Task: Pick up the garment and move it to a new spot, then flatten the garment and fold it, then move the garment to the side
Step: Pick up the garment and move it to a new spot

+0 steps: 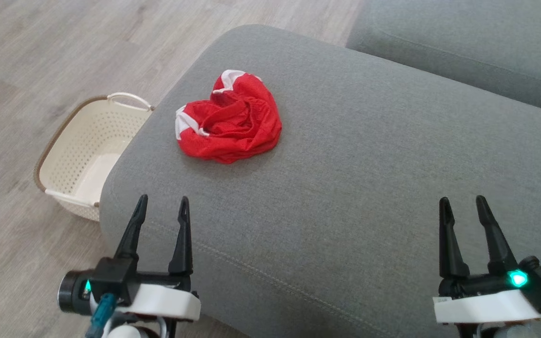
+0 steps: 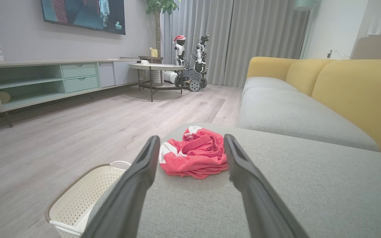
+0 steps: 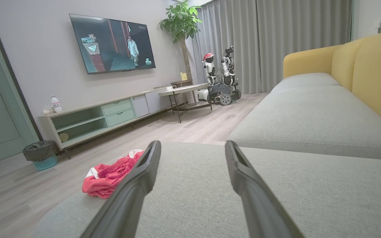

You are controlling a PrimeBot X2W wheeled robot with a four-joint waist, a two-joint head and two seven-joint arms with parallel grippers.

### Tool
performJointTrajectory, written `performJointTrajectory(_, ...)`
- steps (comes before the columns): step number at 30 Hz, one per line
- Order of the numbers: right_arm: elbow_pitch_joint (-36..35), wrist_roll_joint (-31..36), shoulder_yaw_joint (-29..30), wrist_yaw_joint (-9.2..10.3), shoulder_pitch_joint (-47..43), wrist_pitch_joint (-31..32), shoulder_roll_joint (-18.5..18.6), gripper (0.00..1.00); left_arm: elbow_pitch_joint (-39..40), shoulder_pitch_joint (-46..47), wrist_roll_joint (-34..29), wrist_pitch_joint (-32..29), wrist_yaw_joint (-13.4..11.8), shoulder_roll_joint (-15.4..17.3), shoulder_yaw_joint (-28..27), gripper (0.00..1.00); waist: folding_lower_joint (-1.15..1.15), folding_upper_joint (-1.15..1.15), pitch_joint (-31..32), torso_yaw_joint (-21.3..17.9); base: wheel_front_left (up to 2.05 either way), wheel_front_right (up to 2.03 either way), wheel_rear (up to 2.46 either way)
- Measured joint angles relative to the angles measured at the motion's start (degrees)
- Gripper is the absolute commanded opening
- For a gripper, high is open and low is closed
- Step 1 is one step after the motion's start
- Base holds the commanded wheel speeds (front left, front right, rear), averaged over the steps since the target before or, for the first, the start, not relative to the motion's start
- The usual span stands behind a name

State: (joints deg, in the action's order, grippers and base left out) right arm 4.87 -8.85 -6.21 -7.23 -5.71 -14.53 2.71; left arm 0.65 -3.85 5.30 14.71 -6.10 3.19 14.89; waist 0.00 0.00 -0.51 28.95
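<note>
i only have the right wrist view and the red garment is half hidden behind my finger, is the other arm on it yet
observer: no. The left gripper is open and empty. It sits well short of the garment, with bare grey cushion between them.
operator: ok, anything on that side i can't see
observer: yes, a cream perforated basket stands on the floor against the cushion's left edge, just left of the garment.
</note>
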Motion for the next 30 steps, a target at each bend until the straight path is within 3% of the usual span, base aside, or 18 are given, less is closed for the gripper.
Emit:
performJointTrajectory(9,0.2,0.3,-0.9,0.00,0.1,0.0,0.0,1.00,1.0,2.2,-0.1,0.0,1.1,0.0,-1.2,1.00,0.00,0.00,-2.3,0.4,0.00,0.00,0.00)
performJointTrajectory(15,0.6,3.4,-1.2,0.00,3.9,0.0,0.2,1.00,-0.2,17.0,-0.6,0.0,4.3,-0.2,-4.5,1.00,0.00,0.00,-6.9,-1.4,0.00,0.00,0.00)
performJointTrajectory(20,0.6,4.8,-2.5,0.00,8.4,0.0,2.8,1.00,-15.1,30.0,1.4,-0.4,7.0,0.2,-7.7,1.00,0.00,0.00,-12.0,-3.9,0.00,0.00,0.00)
performJointTrajectory(22,0.5,5.1,-3.3,0.00,10.9,0.0,4.5,1.00,-25.9,38.0,3.3,-6.3,8.4,1.4,-9.1,1.00,0.00,0.00,-15.2,-5.6,0.00,0.00,0.00)
performJointTrajectory(30,-0.5,5.6,-5.4,0.00,17.3,0.0,7.1,1.00,-44.4,58.1,7.6,-16.5,10.3,4.6,-13.0,1.00,0.01,0.00,-23.4,-9.9,0.00,0.00,0.00)
